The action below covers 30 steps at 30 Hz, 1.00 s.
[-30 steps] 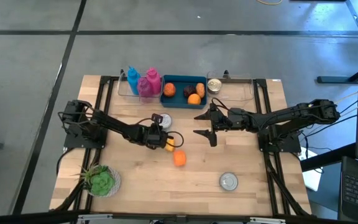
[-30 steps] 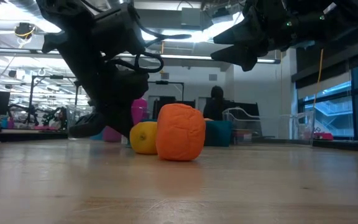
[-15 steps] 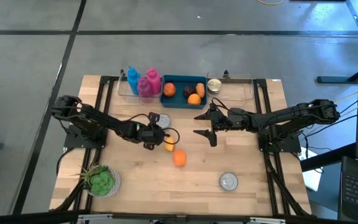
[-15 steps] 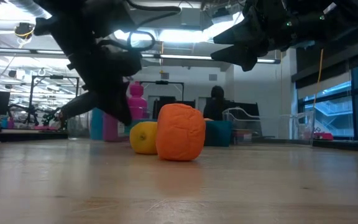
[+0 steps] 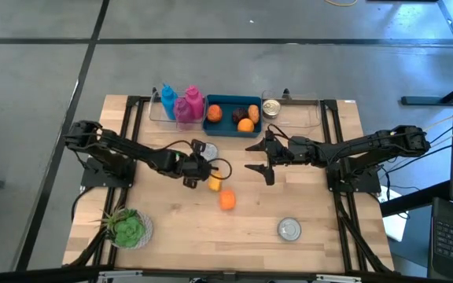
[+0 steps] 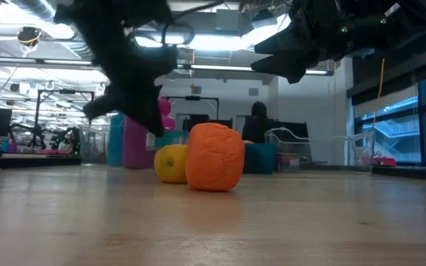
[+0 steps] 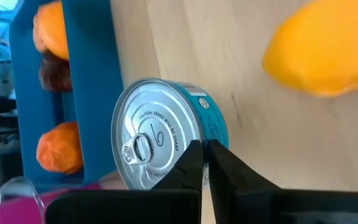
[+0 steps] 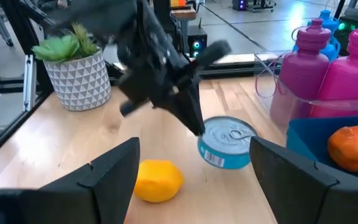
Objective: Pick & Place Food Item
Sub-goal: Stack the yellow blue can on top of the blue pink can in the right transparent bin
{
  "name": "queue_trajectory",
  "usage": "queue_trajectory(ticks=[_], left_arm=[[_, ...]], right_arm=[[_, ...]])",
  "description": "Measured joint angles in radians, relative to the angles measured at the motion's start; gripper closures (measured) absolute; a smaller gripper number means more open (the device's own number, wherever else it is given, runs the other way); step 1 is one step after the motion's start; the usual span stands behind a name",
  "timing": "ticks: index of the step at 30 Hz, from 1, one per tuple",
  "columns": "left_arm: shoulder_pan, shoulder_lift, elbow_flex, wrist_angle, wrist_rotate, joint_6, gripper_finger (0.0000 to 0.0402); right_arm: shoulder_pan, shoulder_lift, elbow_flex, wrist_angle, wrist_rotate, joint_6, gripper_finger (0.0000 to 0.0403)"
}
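Observation:
A yellow lemon-like food item (image 5: 214, 184) (image 6: 170, 163) and an orange one (image 5: 226, 200) (image 6: 214, 157) lie side by side on the table's middle. A teal can with a silver lid (image 5: 207, 151) (image 7: 157, 134) hangs in the air just beyond them. My left gripper (image 5: 199, 167) (image 7: 204, 163) is shut and hangs above the table (image 6: 156, 127), its tips beside the can, a little left of the yellow item. My right gripper (image 5: 259, 157) (image 8: 193, 149) is wide open and raised, right of the can, holding nothing. My left gripper has its shut fingertips (image 8: 197, 127) right by the can's side near the lid rim (image 7: 194, 134), slanting down from the table's left. They hold the can up off the table.
At the far edge stand a blue bin (image 5: 231, 100) with orange and brown food, pink and blue bottles (image 5: 189, 106) in a clear tray, and another clear tray (image 5: 297, 114). A second can (image 5: 289, 229) and a potted plant (image 5: 128, 228) sit near the front edge.
My left gripper has risen from table level beside the yellow item and shifted toward the far edge, lifting the can. The yellow and orange items have stayed where they were.

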Motion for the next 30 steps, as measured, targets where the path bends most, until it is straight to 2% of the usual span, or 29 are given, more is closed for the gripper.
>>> queue_trajectory(ticks=[4, 11, 14, 20, 23, 30], left_arm=[[0.008, 0.000, 0.077, -0.047, 0.051, 0.023, 0.0401], [0.007, 0.000, 0.144, -0.045, 0.065, 0.109, 0.0401], [0.007, -0.001, 0.161, -0.046, 0.098, 0.133, 0.0401], [0.007, -0.001, 0.193, -0.083, 0.106, 0.174, 0.0400], [0.007, -0.001, 0.210, -0.096, 0.152, 0.176, 0.0400], [0.006, 0.007, 0.287, -0.129, 0.185, 0.216, 0.0400]], right_arm=[[0.000, 0.000, 0.000, -0.050, 0.000, -0.003, 0.0101], [0.003, 0.000, 0.000, -0.142, 0.000, -0.070, 0.0101], [0.019, 0.000, 0.000, -0.143, 0.019, -0.151, 0.0101], [0.061, 0.000, 0.000, -0.144, 0.138, -0.393, 0.0101], [0.065, 0.000, 0.002, -0.152, 0.166, -0.510, 0.0101], [0.043, 0.010, 0.161, -0.474, 0.158, -0.645, 0.0101]])
